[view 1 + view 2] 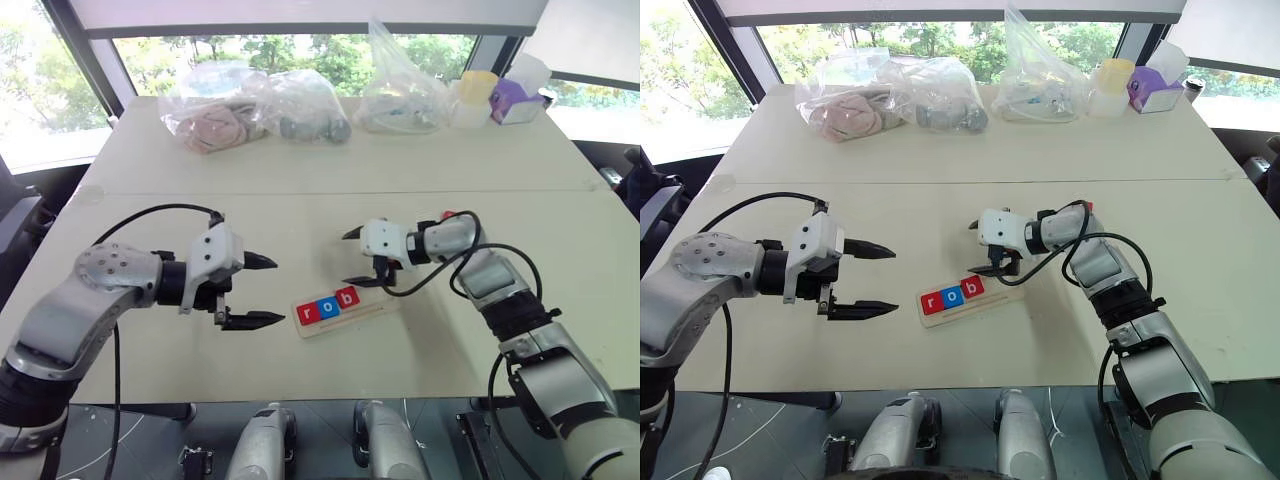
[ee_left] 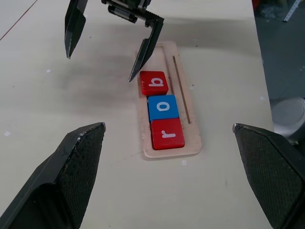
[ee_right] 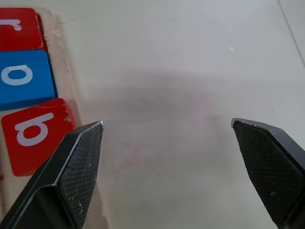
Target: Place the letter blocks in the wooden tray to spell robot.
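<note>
Currently, tray: the wooden tray (image 1: 345, 309) lies on the table (image 1: 300, 210) between the two arms, slanted, with its far end near the right gripper.
Blocks placed: three letter blocks sit in the tray, red r (image 2: 167, 134) and blue o (image 2: 163, 107) in line, red b (image 2: 153, 82) crooked and sticking out toward the back edge; the rest of the tray past the b is bare.
Blocks missing: a second o and a t are needed; I cannot find either on the table.
Left gripper: the left gripper (image 1: 252, 290) hangs above the table near the r end of the tray, its jaws spread wide, holding nothing.
Right gripper: the right gripper (image 1: 358, 258) hovers low over the bare table just behind the tray, jaws wide apart and empty; one fingertip (image 2: 135, 75) points down close to the b block.
Step in hand: probably straightening the crooked b into line with r and o.
How to do it well: take the block by two opposite edges, keep the letter the same way up as r and o, lower it flat beside the o inside the rim, and avoid nudging the o.
Clutter: plastic bags (image 1: 250, 105) stand at the far edge, well apart.
</note>
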Robot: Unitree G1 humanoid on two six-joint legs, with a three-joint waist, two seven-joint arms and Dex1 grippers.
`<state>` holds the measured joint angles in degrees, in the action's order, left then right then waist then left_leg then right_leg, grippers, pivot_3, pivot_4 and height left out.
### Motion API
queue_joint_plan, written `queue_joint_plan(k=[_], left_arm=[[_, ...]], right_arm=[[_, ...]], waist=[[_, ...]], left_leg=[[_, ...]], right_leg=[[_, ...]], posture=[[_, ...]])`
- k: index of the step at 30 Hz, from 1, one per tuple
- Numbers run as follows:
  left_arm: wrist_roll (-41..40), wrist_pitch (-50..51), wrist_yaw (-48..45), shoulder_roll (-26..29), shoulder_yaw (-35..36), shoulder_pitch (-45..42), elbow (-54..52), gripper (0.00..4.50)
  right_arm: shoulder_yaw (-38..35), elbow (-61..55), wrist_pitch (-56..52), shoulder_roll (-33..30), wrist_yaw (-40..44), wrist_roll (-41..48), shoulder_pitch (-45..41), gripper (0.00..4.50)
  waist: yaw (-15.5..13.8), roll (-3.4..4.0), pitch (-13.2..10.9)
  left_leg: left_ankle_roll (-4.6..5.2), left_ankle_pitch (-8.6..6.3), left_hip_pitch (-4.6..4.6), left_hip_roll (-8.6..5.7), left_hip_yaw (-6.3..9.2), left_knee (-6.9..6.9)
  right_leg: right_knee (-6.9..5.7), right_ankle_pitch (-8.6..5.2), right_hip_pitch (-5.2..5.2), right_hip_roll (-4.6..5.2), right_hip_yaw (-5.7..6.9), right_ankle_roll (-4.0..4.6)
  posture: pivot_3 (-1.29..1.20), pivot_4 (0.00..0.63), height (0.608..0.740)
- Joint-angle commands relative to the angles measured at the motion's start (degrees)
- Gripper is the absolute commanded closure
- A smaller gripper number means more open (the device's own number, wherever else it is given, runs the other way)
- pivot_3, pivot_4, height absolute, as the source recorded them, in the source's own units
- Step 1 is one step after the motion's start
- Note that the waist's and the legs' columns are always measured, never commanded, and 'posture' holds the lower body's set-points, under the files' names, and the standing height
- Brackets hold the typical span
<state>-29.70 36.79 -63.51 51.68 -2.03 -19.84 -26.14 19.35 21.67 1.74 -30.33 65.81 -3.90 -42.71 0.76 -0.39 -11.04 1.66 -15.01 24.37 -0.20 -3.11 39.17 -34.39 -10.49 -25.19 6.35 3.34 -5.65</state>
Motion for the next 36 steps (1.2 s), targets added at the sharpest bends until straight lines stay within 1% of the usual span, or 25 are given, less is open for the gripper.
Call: queue_joint_plan(k=[1, 8, 14, 17, 19, 23, 24, 27, 29, 32, 34, 36], left_arm=[[-0.8, -0.37, 0.19, -0.09, 0.41, -0.46, -1.97, 0.0], [-0.85, -0.57, 0.44, -0.27, 0.15, -0.15, -1.89, 0.0], [-0.84, -0.81, 0.24, -0.39, 0.06, -0.05, -1.58, 0.0], [-0.7, -0.98, 0.22, -0.57, -0.14, -0.19, -1.45, 0.0], [-0.68, -1.18, 0.06, -0.61, -0.13, -0.16, -1.35, 0.0], [-0.2, -2.41, -0.26, -1.0, -0.3, -0.62, -0.35, 0.0], [-0.45, -2.66, -0.19, -1.41, -0.12, -0.96, 0.07, 0.0], [-1.3, -3.1, -0.77, -2.26, 0.17, -2.07, 1.31, 0.0], [-1.5, -3.7, -1.39, -2.76, 0.18, -2.83, 2.28, 0.0], [-1.78, -4.8, -2.09, -4.0, 0.3, -4.67, 4.34, 0.0], [-2.05, -4.92, -2.21, -5.05, 0.32, -6.53, 5.81, 0.0], [-1.92, -5.02, -2.47, -5.65, 0.17, -7.63, 6.67, 0.0]], right_arm=[[-0.35, -2.82, -0.65, -0.61, 2.15, 1.11, 0.26, 0.08], [-1.17, -5.7, -2.87, -0.81, 3.5, 1.71, 0.95, 0.08], [-3.37, -5.87, -2.95, -1.1, 0.77, 1.63, -1.35, 0.08], [-4.33, -5.89, -2.91, -2.24, -0.03, 1.34, -2.14, 0.08], [-5.3, -6.15, -2.47, -4.28, -0.62, 0.65, -2.4, 0.08], [-10.37, -5.39, -6.13, -7.1, -7.34, 0.43, -3.2, 0.08], [-11.81, -4.81, -7.73, -7.67, -10.8, -0.55, -3.27, 0.08], [-16.25, -4.83, -15.03, -8.52, -19.6, -1.92, -2.43, 0.08], [-18.49, -6.89, -22.34, -8.06, -22.68, -1.36, -1.24, 0.08], [-21.76, -10.25, -33.97, -5.57, -28.87, -0.65, 0.27, 0.08], [-24.66, -10.68, -40.23, -2.65, -35.28, -0.75, 0.65, 0.08], [-27.06, -10.72, -44.61, 0.04, -39.89, -0.34, 0.89, 0.08]], waist=[[0.0, 0.0, 0.0], [-0.01, 0.0, 0.0], [-0.02, 0.0, 0.0], [-0.04, 0.0, 0.0], [-0.17, 0.0, 0.0], [-0.15, 0.0, 0.0], [-0.12, 0.0, 0.0], [-0.11, 0.0, 0.0], [-0.12, 0.0, 0.0], [-0.14, 0.0, 0.0], [-0.12, 0.0, 0.0], [-0.05, 0.0, 0.01]], left_leg=[[0.0, 0.0, 0.0, 0.0, 0.0, 0.0], [0.0, 0.0, 0.0, 0.0, 0.01, 0.0], [-0.01, 0.01, 0.0, 0.0, 0.01, 0.0], [-0.01, 0.01, 0.0, 0.0, 0.01, 0.0], [-0.02, 0.01, 0.0, 0.0, 0.02, 0.0], [-0.02, 0.01, 0.02, -0.01, 0.01, 0.0], [-0.02, 0.01, 0.02, -0.01, 0.01, 0.0], [-0.04, 0.02, 0.01, 0.0, 0.01, 0.0], [-0.04, 0.03, 0.01, 0.0, 0.01, 0.0], [-0.04, 0.02, 0.01, 0.0, 0.01, 0.0], [-0.03, 0.03, 0.01, 0.0, -0.01, 0.0], [-0.03, 0.03, 0.01, 0.0, -0.01, 0.01]], right_leg=[[0.0, 0.0, 0.0, 0.0, 0.0, 0.0], [0.0, 0.0, 0.0, 0.0, 0.0, 0.0], [0.0, 0.0, 0.0, -0.01, 0.0, 0.0], [0.0, 0.0, 0.0, -0.01, 0.0, 0.0], [0.0, 0.0, 0.0, -0.01, 0.0, 0.0], [0.03, 0.0, 0.02, 0.0, -0.01, 0.01], [0.03, -0.01, 0.01, 0.0, -0.01, 0.02], [0.0, 0.0, 0.0, 0.0, -0.01, 0.02], [-0.01, 0.0, 0.0, 0.0, -0.01, 0.03], [-0.01, 0.0, 0.0, 0.0, -0.01, 0.02], [-0.02, 0.01, 0.01, 0.0, -0.01, 0.01], [-0.05, 0.02, 0.0, 0.0, -0.01, 0.02]], posture=[[0.0, 0.15, 0.74], [0.0, 0.15, 0.74], [0.0, 0.15, 0.74], [0.0, 0.15, 0.74], [0.0, 0.15, 0.74], [0.0, 0.15, 0.74], [0.0, 0.15, 0.74], [0.0, 0.15, 0.74], [0.0, 0.15, 0.74], [0.0, 0.15, 0.74], [0.0, 0.15, 0.74], [0.0, 0.15, 0.74]])
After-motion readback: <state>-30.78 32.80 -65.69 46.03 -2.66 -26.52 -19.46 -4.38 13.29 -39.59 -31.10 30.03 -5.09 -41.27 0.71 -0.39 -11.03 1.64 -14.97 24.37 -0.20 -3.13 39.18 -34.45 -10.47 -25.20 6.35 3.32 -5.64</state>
